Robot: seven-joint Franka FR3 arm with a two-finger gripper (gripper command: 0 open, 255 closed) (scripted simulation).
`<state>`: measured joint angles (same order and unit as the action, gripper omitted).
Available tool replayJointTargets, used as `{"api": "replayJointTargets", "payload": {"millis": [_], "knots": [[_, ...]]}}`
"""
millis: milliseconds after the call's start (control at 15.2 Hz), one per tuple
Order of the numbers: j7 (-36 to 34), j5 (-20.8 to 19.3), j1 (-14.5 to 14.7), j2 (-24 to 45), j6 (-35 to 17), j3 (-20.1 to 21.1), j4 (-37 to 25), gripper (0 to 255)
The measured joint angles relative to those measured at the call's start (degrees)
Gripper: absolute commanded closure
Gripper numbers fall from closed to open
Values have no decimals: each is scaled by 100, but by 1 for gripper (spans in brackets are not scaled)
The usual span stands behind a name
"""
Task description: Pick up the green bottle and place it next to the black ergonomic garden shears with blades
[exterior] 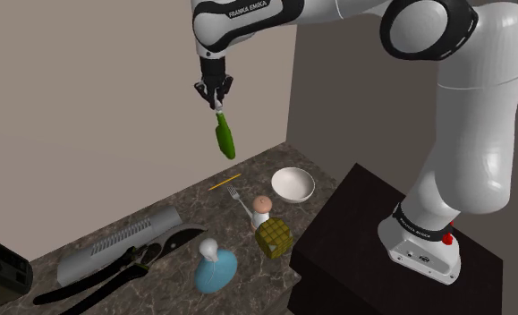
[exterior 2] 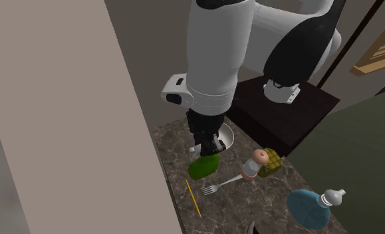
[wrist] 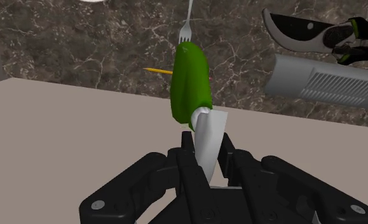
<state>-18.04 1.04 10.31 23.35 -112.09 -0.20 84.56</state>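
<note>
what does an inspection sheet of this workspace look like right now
surface: dark marble counter, cluttered.
job's things: green bottle in the air above the counter, held by its white neck; black shears lying flat, apart from it.
clutter: grey ribbed tool beside the shears, white bowl, fork, yellow pencil, blue bottle, yellow knobbly block, small grinder.
hand: shut on the green bottle.
cables: nothing seen.
surroundings: beige wall behind the counter; dark stand under the arm.
</note>
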Motion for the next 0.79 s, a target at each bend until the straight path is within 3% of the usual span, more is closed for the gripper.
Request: {"api": "replayJointTargets", "payload": {"millis": [792], "knots": [[-1187,-236,921,1312,-178,230,-1144,255]]}}
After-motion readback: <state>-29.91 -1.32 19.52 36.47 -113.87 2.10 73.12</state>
